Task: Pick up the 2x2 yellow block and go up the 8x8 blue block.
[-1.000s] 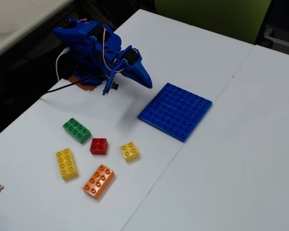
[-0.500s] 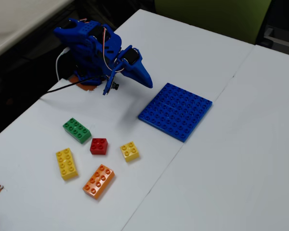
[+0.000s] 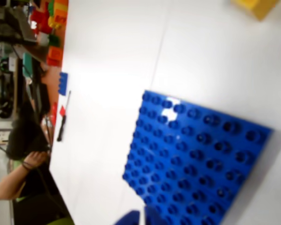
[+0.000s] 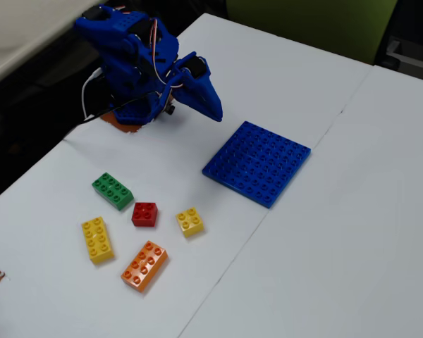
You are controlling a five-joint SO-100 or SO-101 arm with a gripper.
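Observation:
The 2x2 yellow block (image 4: 189, 222) lies on the white table, right of the red brick (image 4: 144, 213) in the fixed view. The 8x8 blue block (image 4: 257, 163) lies flat to its upper right; it fills the lower right of the wrist view (image 3: 196, 159). My gripper (image 4: 213, 111) hangs folded near the arm's base, above the table and left of the blue plate, far from the yellow block. It looks shut and empty. Only blurred blue tips (image 3: 140, 219) show at the wrist view's bottom edge. A yellow brick corner (image 3: 255, 5) shows at the top; I cannot tell which brick.
In the fixed view a green brick (image 4: 113, 191), a long yellow 2x4 brick (image 4: 97, 239) and an orange brick (image 4: 144, 265) lie left of the yellow block. In the wrist view a person's arm (image 3: 18, 180) and a black tool (image 3: 62, 126) are at the table's left edge.

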